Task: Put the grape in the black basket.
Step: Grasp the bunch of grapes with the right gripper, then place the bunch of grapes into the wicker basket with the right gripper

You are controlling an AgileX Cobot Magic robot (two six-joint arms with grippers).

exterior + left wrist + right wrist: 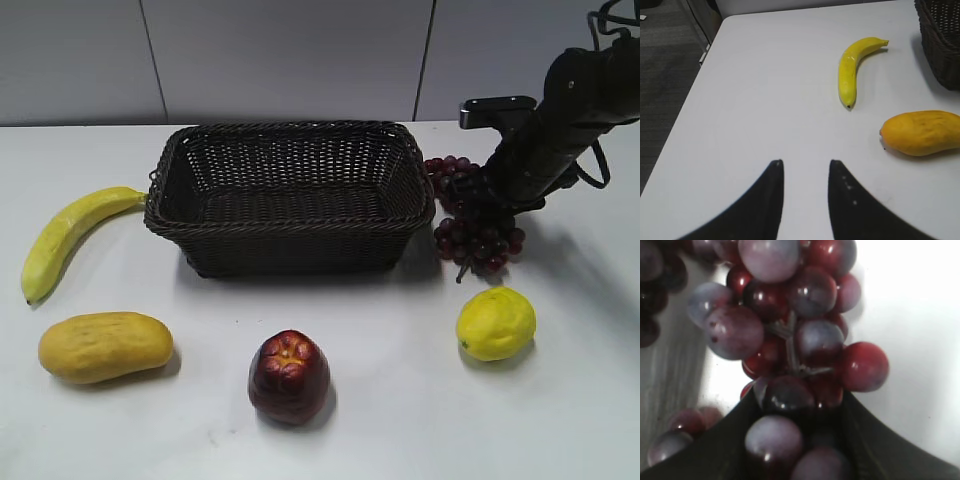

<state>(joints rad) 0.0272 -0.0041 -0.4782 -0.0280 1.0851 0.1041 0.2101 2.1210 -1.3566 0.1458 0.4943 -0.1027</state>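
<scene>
My right gripper [800, 440] is clenched around the grape [478, 215] near the counter's far right edge, just right of the black basket [290, 195]; my left gripper [805, 185] hangs released over the left edge.

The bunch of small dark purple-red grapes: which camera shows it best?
The right wrist view: the bunch of small dark purple-red grapes fills it, individual grapes sharp, some between the right gripper's fingers. The exterior view shows the bunch small and partly behind the arm. The left wrist view misses it.
</scene>
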